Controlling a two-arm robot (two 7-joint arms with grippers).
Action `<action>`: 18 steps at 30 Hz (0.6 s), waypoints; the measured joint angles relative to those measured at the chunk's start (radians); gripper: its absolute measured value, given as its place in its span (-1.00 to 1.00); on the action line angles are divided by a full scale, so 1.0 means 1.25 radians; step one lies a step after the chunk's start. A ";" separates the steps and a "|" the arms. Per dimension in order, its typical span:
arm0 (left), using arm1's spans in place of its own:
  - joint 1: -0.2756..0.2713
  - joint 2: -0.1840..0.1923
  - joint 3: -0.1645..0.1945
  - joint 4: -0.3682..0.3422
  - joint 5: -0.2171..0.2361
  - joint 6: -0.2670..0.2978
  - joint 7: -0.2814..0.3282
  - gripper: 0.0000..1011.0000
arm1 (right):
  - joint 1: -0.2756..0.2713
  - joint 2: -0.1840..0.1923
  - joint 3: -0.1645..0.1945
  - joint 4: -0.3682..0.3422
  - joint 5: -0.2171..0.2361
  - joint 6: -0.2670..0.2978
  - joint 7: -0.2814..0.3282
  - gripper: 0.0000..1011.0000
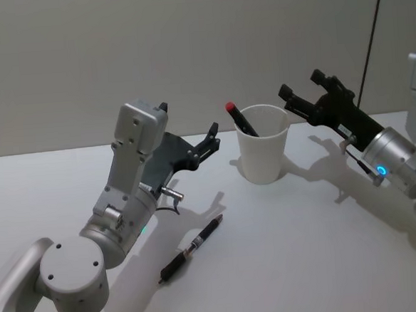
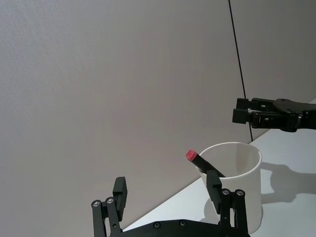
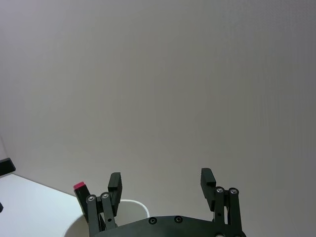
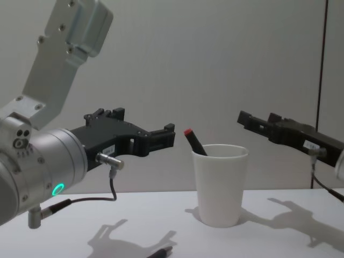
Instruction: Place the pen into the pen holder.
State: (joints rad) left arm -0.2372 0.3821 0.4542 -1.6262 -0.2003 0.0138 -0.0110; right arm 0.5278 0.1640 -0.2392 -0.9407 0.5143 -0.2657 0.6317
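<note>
Finding: the pen (image 1: 192, 249) lies flat on the table (image 1: 308, 256), nearer the near edge and to the left of centre, well apart from the pen holder (image 1: 263, 152), which stands upright toward the far edge. The holder already contains a red-capped pen (image 1: 241, 120), leaning with its cap over the left side of the rim. The pen's long axis runs diagonally, from the near-left toward the far-right. Its slimmer end points roughly at the holder and its thicker, dark end points at the near edge. Which end is the writing tip cannot be determined. The left gripper (image 1: 208, 142) hangs in the air above the surface, left of the holder and beyond the pen, with its jaws spread wide and nothing between them. The right gripper (image 1: 301, 85) is raised to the right of the holder, likewise spread wide and empty. Assessment: the pickup is not under way, and the left gripper is the nearer one. To do it well, it should turn so the jaws close across the barrel, not along it. It should then descend over the middle of the pen near the silver band and close squarely, so the pen does not roll or pivot. For insertion, the pen should be tipped upright and brought in over the open right side of the rim, away from the red-capped pen.
</note>
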 joint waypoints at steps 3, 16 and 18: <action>0.000 0.000 0.000 0.000 0.000 0.000 0.000 0.98 | -0.021 0.007 0.000 -0.032 -0.010 0.012 -0.022 0.98; 0.000 0.000 0.000 0.000 0.000 0.000 0.000 0.98 | -0.117 0.038 0.003 -0.177 -0.049 0.064 -0.121 0.98; 0.000 0.000 0.000 0.000 0.000 0.000 0.000 0.98 | -0.126 0.041 0.003 -0.191 -0.053 0.069 -0.131 0.98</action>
State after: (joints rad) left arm -0.2372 0.3821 0.4542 -1.6262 -0.2004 0.0139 -0.0110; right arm 0.3707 0.2149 -0.2353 -1.1797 0.4482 -0.1789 0.4683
